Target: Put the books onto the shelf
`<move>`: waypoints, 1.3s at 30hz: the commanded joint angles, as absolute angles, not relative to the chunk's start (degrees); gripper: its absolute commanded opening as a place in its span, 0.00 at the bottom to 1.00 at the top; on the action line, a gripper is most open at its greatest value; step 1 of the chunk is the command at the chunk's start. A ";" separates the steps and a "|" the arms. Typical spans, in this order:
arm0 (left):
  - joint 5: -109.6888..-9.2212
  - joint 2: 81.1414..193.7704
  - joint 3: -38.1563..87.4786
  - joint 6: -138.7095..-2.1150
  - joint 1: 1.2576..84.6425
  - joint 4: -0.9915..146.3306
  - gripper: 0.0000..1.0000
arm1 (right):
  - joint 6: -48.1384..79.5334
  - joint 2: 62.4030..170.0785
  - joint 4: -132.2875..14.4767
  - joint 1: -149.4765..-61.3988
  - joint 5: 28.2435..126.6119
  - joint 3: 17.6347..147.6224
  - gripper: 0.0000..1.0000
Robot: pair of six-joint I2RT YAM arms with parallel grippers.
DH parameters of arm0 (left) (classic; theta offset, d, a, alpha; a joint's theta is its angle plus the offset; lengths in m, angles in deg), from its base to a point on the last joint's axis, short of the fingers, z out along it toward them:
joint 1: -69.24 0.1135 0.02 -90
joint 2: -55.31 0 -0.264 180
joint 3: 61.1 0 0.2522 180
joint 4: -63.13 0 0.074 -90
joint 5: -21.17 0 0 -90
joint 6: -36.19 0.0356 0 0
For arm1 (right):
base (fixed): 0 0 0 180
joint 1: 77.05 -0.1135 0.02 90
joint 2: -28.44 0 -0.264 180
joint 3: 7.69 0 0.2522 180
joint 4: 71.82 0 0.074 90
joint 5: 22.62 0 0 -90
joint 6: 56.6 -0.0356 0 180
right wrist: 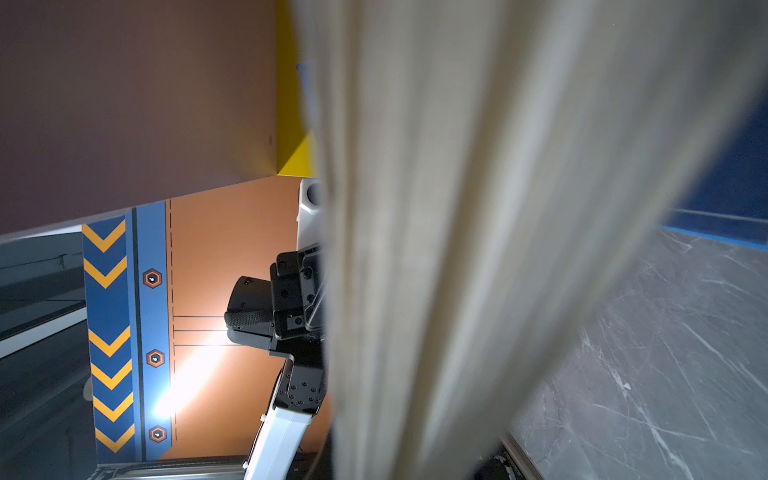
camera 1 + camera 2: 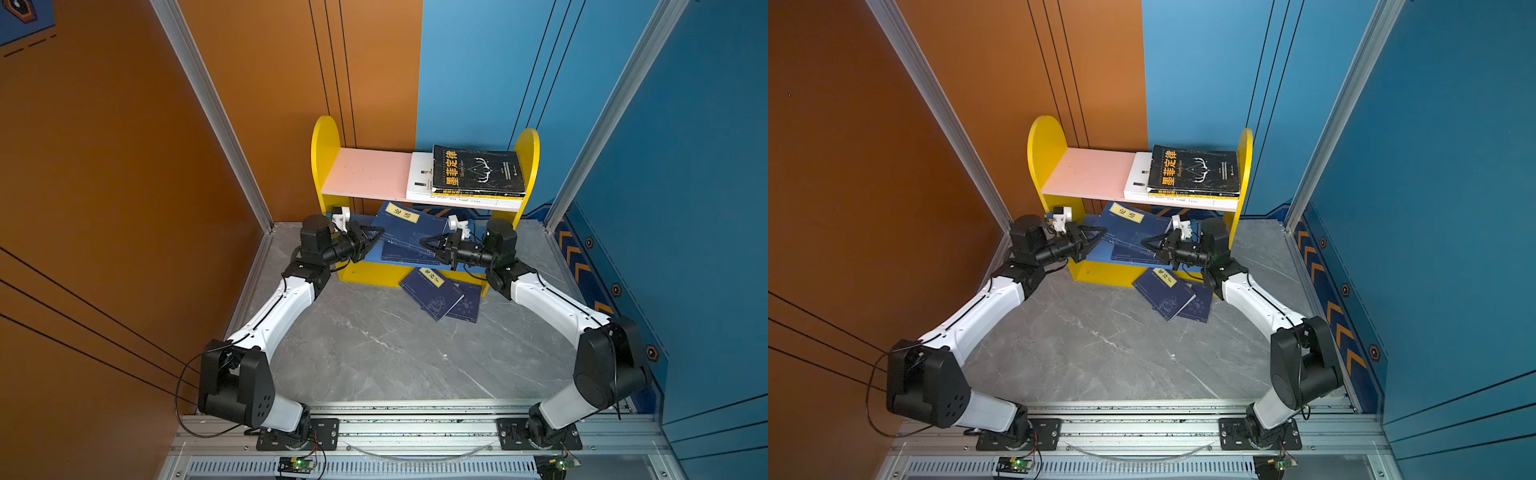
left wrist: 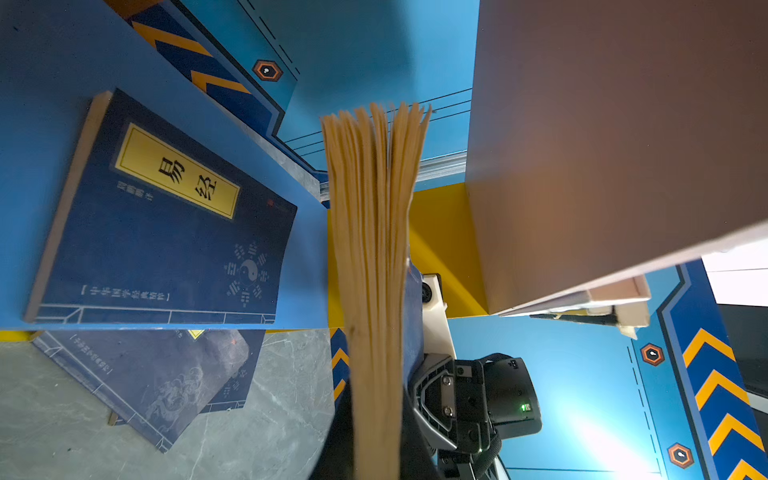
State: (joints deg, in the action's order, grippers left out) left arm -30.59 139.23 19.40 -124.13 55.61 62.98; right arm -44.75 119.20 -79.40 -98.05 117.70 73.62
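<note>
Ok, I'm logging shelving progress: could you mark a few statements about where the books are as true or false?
1. The black book tops the stack on the pink upper board. True.
2. The left pincer is shut on the navy 论语 book. True.
3. That board is full. False: its left part is bare.
4. Every book is shelved. False: a labelled navy book lies on the grey floor before the shelf.
5. The lower tier holds nothing. False: a navy 易经 book lies flat on the blue lower board.

Black book [image 2: 478,170]: 墨菲定律. Tilted navy book [image 2: 409,226]: 论语. Flat navy book [image 3: 166,216]: 易经. White book [image 2: 420,176] spine: La Dame aux…
</note>
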 commanded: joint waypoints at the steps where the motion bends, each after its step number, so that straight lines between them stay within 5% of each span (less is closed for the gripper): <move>1: -34.29 139.34 18.30 -123.14 54.10 58.58 0.01 | -42.72 119.49 -77.39 -97.13 112.38 76.15 0.32; 4: -36.87 139.92 17.46 -123.31 53.33 56.33 0.00 | -35.59 119.30 -67.48 -96.76 107.60 78.26 0.53; 7: -39.24 141.11 17.39 -122.46 52.80 55.11 0.00 | -24.90 120.11 -52.21 -96.66 99.42 82.73 0.58; 20: -43.65 146.97 17.93 -120.70 51.49 51.93 0.00 | -16.34 125.44 -39.99 -97.86 85.73 88.28 0.54; 39: -45.73 153.93 16.84 -123.66 50.07 45.69 0.00 | -12.05 130.16 -35.51 -100.30 80.78 92.71 0.48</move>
State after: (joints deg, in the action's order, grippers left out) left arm -44.84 153.90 17.43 -123.26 50.65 50.04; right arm -13.74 129.04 -37.85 -100.02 82.66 91.04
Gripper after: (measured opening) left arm 0.112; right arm 0.483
